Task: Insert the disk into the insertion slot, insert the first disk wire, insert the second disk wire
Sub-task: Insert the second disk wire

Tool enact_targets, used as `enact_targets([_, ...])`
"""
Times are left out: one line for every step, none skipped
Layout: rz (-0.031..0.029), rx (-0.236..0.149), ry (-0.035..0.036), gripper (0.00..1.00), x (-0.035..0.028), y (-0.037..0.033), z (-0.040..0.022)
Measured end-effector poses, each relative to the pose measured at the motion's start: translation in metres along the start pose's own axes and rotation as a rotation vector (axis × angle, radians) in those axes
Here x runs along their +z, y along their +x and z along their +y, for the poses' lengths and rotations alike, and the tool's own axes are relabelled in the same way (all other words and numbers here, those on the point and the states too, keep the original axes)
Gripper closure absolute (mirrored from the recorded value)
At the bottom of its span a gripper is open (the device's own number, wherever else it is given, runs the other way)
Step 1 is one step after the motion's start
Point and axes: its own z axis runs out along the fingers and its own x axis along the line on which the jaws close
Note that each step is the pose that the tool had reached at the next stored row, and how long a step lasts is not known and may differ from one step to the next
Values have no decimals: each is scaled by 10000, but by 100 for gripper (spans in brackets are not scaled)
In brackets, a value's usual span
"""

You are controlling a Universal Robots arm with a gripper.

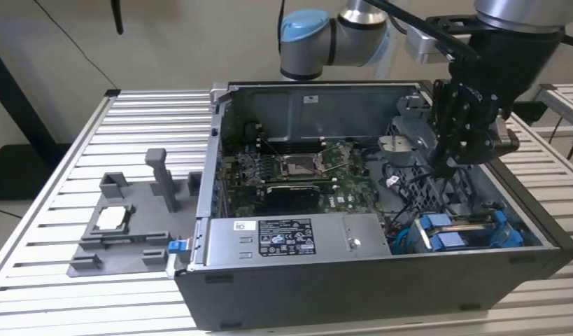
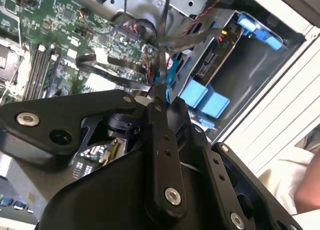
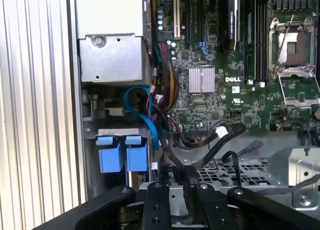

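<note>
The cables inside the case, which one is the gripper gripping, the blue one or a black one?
A black cable, the one pinched in the gripper. The blue cable lies looped apart from the gripper, untouched by it.

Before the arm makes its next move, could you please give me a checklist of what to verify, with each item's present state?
1. Disk in the insertion slot: ok, it seems; its blue carrier tabs sit in the cage.
2. Grip on the wire: ok; in the second wrist view the gripper appears to have its jaws closed on a black wire.
3. Wire's plug seated in its socket: cannot tell; the end is hidden.
4. Room around the gripper: not ok; loose dark cables lie close beside it.
5. Power-supply box apart from the gripper: ok.
</note>
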Motion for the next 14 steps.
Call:
enact_targets([102,-3,16,73,0,-6,13])
enact_targets([198,-9,37,73,-1,-17,26])
enact_targets([283,-14,58,73,-1,-32,40])
enact_targets([344,-19,77,73,-1,-49,52])
enact_targets([409,-25,99,73,-2,-71,67])
enact_targets([461,-29,119,73,-3,-93,80])
enact_targets([517,-34,138,73,-3,-112,94])
enact_targets([590,-43,158,73,-4,-129,105])
enact_targets([670,-64,177,73,-2,-139,113])
enact_targets([751,-107,194,73,1,-146,116])
enact_targets([830,-169,208,73,4,-151,118])
enact_targets([901,-234,219,73,7,-155,119])
enact_targets([976,-311,233,73,11,-159,121])
enact_targets([1035,-393,247,73,16,-164,121])
